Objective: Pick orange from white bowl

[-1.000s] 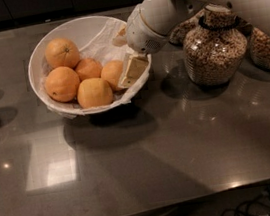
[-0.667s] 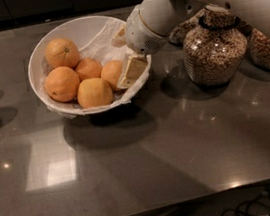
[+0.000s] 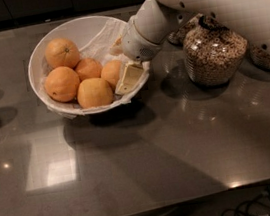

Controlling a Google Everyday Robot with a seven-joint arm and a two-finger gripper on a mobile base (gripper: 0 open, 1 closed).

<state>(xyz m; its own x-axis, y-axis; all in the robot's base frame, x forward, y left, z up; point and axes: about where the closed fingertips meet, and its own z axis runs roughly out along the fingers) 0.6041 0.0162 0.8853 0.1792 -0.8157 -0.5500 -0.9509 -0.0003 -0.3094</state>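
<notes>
One small change: the tool sits slightly deeper at the right rim of the white bowl, against the orange there. It is still open and not gripping; the orange remains in the bowl, unlifted.

We are finding no text, label, brand, number or sign that can be read, neither on the white bowl nor on the glass jar toward the table's far right corner. We are seeing the gripper inside the bowl's right side, just beside the orange.
</notes>
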